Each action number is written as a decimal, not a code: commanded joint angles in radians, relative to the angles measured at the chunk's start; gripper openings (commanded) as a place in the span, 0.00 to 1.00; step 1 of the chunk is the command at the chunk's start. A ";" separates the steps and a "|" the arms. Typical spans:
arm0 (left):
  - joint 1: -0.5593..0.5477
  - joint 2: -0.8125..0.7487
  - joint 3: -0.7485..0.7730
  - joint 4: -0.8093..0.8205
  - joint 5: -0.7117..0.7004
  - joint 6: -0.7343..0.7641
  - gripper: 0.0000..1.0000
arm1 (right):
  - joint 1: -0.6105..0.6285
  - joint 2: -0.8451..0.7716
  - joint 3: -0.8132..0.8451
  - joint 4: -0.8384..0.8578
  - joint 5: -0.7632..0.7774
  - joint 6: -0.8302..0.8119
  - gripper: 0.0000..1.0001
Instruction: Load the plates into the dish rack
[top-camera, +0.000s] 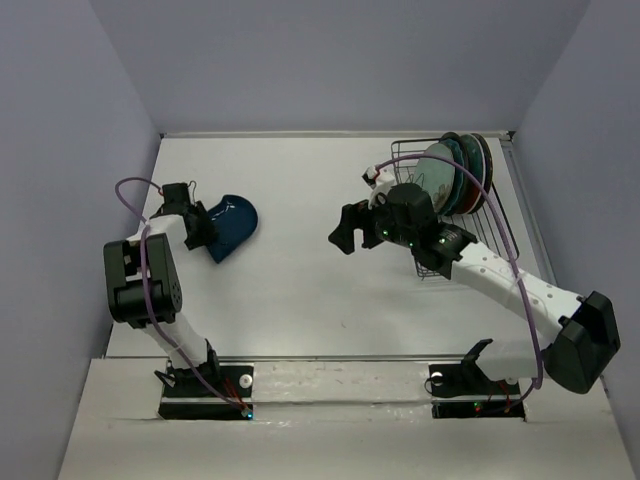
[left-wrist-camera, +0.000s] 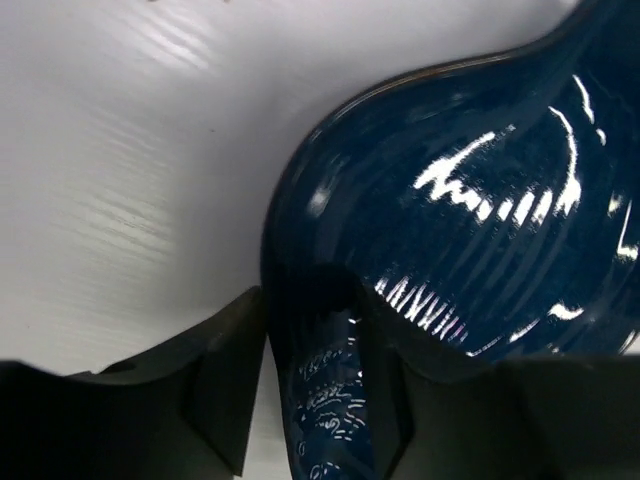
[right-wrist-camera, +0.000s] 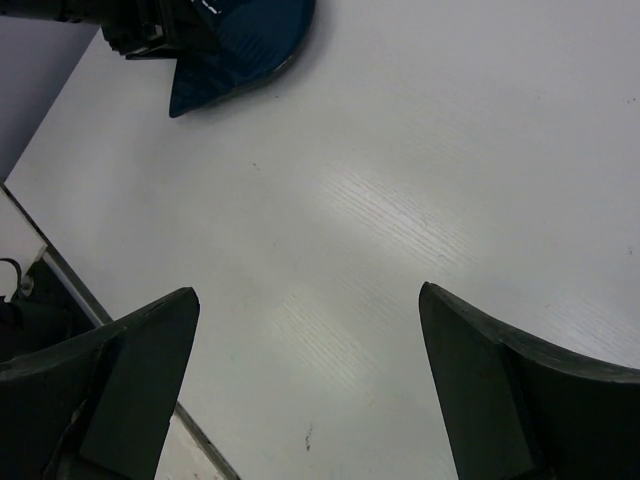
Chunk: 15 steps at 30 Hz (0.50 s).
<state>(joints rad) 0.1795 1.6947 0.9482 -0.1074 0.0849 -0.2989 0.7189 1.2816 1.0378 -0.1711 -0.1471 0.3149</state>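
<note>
Tabletop (top-camera: 300, 310): white. The strip nearest the arm bases carries nothing of the task.
Right hand (top-camera: 345, 232): hovers over the middle of the tabletop with its jaws spread wide and nothing between them. Its own camera shows only bare surface between the fingers.
Left hand (top-camera: 200, 228): at the left side, on the near-left edge of the dark blue plate (top-camera: 232, 225). In the left wrist view the fingers (left-wrist-camera: 232, 372) stand one on each side of the rim. I cannot tell whether they pinch it or only straddle it.
Dark blue plate, position: on the left of the tabletop, just beyond and to the right of the left hand. It looks flat.
Dish rack (top-camera: 497, 232): black wire at the far right, its long axis running near to far along the right wall.
Racked plates (top-camera: 455, 170): several stand on edge, crowded at the rack's far end.
Deciding relation: the one loose plate and the rack sit at opposite sides, well apart. The left hand is at the plate, while the right hand lies between the two and nearer the rack.
Judgement: the plate must travel rightward across the tabletop and arrive on edge at the tines, so a pass to the right hand looks likely.
</note>
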 joint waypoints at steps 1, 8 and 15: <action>-0.005 0.011 -0.011 -0.058 0.075 0.000 0.59 | 0.023 -0.005 0.044 0.073 -0.014 0.027 0.97; -0.005 0.074 0.026 -0.032 0.145 0.004 0.45 | 0.042 0.041 0.027 0.117 -0.016 0.055 0.97; -0.003 0.047 0.012 -0.002 0.193 -0.006 0.06 | 0.042 0.093 0.030 0.160 -0.042 0.096 0.97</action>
<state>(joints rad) 0.1879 1.7500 0.9958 -0.0341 0.3145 -0.3580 0.7528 1.3563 1.0378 -0.0925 -0.1608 0.3805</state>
